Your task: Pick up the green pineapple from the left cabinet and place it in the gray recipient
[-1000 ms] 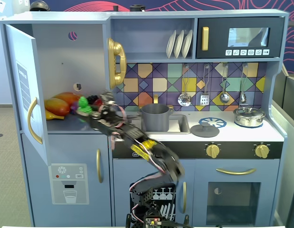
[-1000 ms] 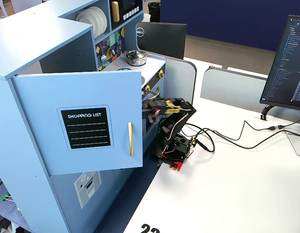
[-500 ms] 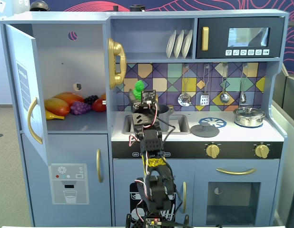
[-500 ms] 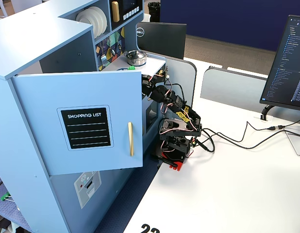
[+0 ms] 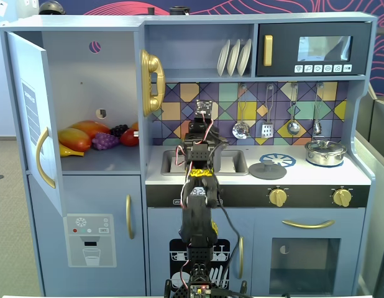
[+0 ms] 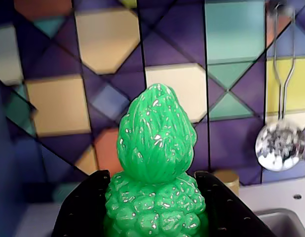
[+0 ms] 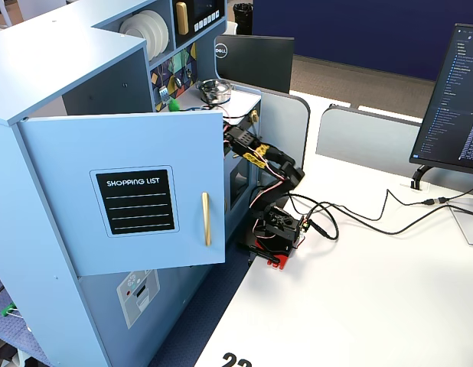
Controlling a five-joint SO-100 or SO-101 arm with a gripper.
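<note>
The gripper (image 6: 155,217) was clamped on the green pineapple (image 6: 155,168), held upright before the tiled backsplash (image 6: 58,103) above the sink (image 5: 204,161). Only the bumpy base was pinched; a tilt could likely let it slip.

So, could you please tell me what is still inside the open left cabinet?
On the left cabinet shelf lie orange-yellow mangoes, a purple grape bunch, something dark and a red fruit. The door hides its inside in the other fixed view. The green pineapple sits between the fingers.
</note>
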